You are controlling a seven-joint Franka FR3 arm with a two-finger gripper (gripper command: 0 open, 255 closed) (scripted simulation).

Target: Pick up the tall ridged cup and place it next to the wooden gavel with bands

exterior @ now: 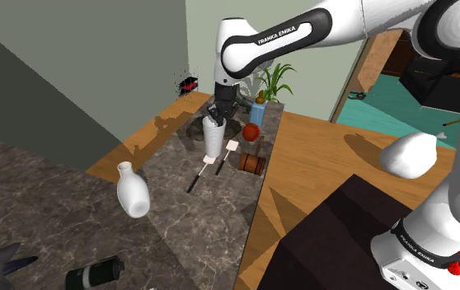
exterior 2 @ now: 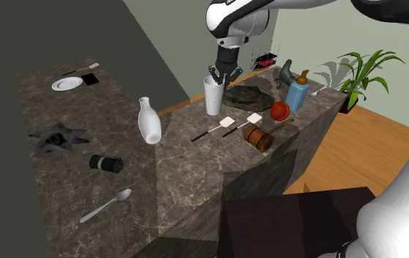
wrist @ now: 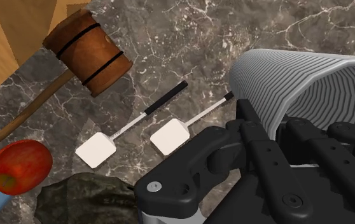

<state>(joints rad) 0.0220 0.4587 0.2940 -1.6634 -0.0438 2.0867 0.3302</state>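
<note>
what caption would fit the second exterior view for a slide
Black gripper at the rim of the white ridged cup on a dark veined counter, banded wooden gavel nearby

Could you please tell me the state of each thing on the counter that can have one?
gripper, shut on the cup's rim.
tall ridged cup, upright, held at its rim.
gavel, lying on its side.
white vase, standing upright.
dark can, lying on its side.
blue pump bottle, standing upright.

Dk marble ctr (exterior 2: 188, 176), wood flr (exterior 2: 375, 146), green wall (exterior 2: 159, 44)
</note>
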